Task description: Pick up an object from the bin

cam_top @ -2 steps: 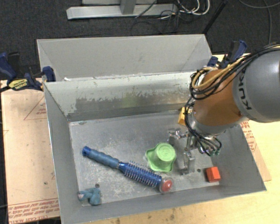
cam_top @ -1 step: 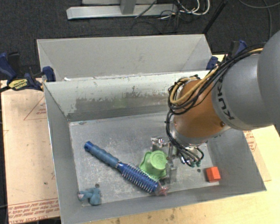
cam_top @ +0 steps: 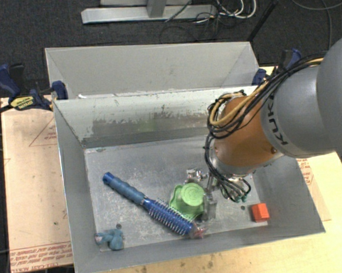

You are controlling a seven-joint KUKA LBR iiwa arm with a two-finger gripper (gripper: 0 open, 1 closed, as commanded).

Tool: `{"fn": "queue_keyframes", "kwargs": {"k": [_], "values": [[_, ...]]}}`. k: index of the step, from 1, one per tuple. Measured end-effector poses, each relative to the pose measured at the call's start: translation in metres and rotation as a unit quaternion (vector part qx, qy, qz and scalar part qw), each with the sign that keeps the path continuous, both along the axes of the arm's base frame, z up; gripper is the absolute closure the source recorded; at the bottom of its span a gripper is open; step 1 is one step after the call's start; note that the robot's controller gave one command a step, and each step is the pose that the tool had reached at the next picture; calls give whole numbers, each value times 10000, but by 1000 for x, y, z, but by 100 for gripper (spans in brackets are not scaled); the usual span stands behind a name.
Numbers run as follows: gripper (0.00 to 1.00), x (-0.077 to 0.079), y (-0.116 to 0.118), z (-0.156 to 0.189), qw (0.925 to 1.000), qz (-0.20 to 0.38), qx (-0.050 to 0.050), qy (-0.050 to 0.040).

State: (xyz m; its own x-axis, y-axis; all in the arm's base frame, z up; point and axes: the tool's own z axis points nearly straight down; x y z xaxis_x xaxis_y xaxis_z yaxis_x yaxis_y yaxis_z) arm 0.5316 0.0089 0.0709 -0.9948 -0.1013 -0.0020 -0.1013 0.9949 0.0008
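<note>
**Gripper** (cam_top: 204, 196): low in the bin (cam_top: 158, 125), under the orange wrist cover. Whether it is spread or closed cannot be told.

**Green cup** (cam_top: 188, 199): round and squat, touching the gripper's left side. Its circular face is turned up, with no long axis to read.

**Blue brush** (cam_top: 146, 204): left of the gripper. Its long axis is diagonal, the handle pointing away up-left and the bristle head against the cup, below-left of the gripper.

**Orange block** (cam_top: 259, 212): right of the gripper and slightly below, apart.

**Blue-grey lump** (cam_top: 111, 239): far to the left and lower.
</note>
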Motion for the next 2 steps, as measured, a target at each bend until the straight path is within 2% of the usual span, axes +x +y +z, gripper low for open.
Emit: {"fn": "queue_keyframes", "kwargs": {"k": [1,2], "values": [[100,-21,32,192,9992,392,1,-46],[100,-39,-4,190,9749,2227,-7,6]]}}
